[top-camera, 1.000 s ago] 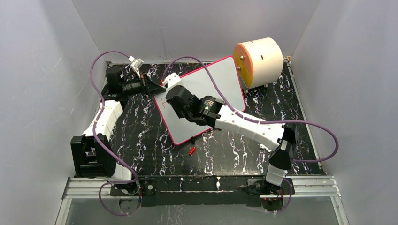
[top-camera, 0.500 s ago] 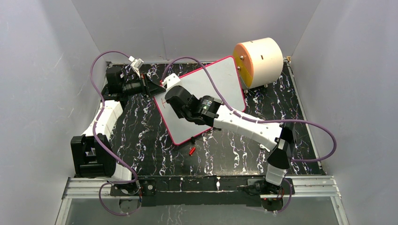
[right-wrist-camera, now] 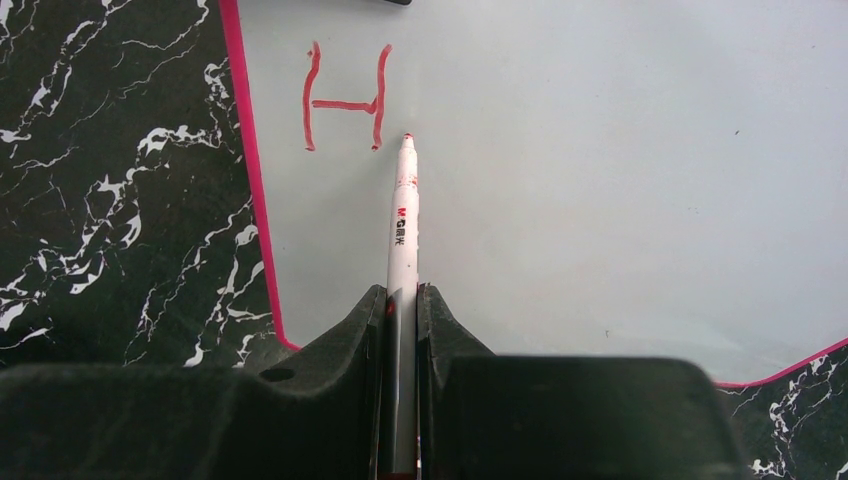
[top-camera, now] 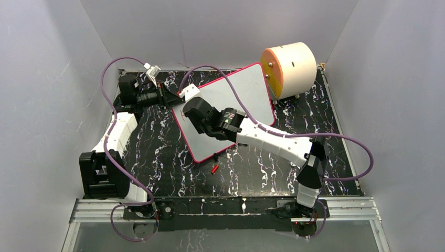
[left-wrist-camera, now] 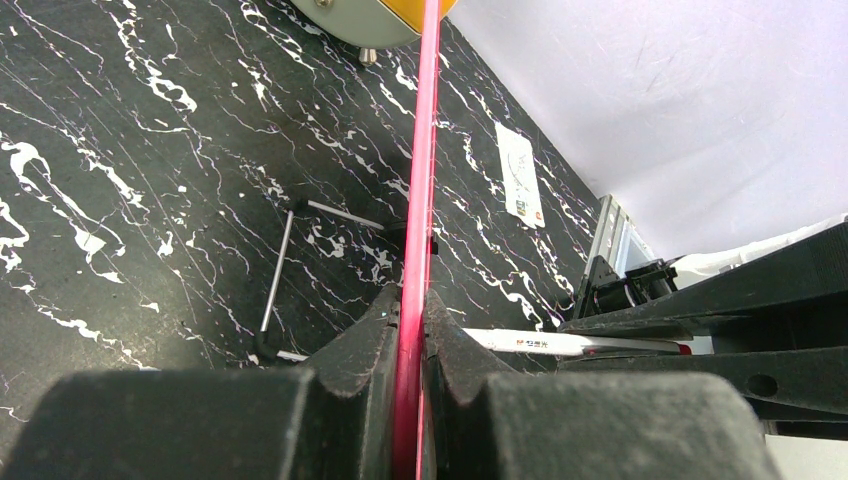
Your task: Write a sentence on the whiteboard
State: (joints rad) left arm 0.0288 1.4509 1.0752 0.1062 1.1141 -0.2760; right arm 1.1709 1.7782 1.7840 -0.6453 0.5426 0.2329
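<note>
Set askew on the black, white-veined counter (top-camera: pixel 157 152), toward the far left: the whiteboard (top-camera: pixel 239 86), flat, smooth, pale grey-white, round-cornered, edged with a thin pink-red rim. Hard to tell from above whether lying flat or propped.

Of the sentence (right-wrist-camera: pixel 346 97), only a capital H in thin, slightly wobbly red strokes near the board's left corner. Clear from the right wrist, nearly lost from above under the right arm (top-camera: pixel 273 139), which also hides much of the board's middle.

Pinched between the right jaws: a slim white marker (right-wrist-camera: pixel 403 215) with red smears at its neck and small print on the barrel. Tip just beside the H's lower right foot, contact with the surface impossible to judge, back end cut off by the frame.

Pressed together on the board's far-left rim: the left jaws, black and matte. From that wrist the board shows only edge-on, as a bright pink line.

Below that edge, thin metal rods with black tips (left-wrist-camera: pixel 280 270) and a white printed label (left-wrist-camera: pixel 520 185), its lettering too small to read.

At the board's far right corner, a cream cylinder (top-camera: pixel 294 68) with an orange face, on its side; touching the rim or just clear, cannot tell.

Near the board's near edge, a small red piece (top-camera: pixel 214 169), too small to identify.

Looped over both arms, purple cables (top-camera: pixel 113 73); plain grey walls all round.
</note>
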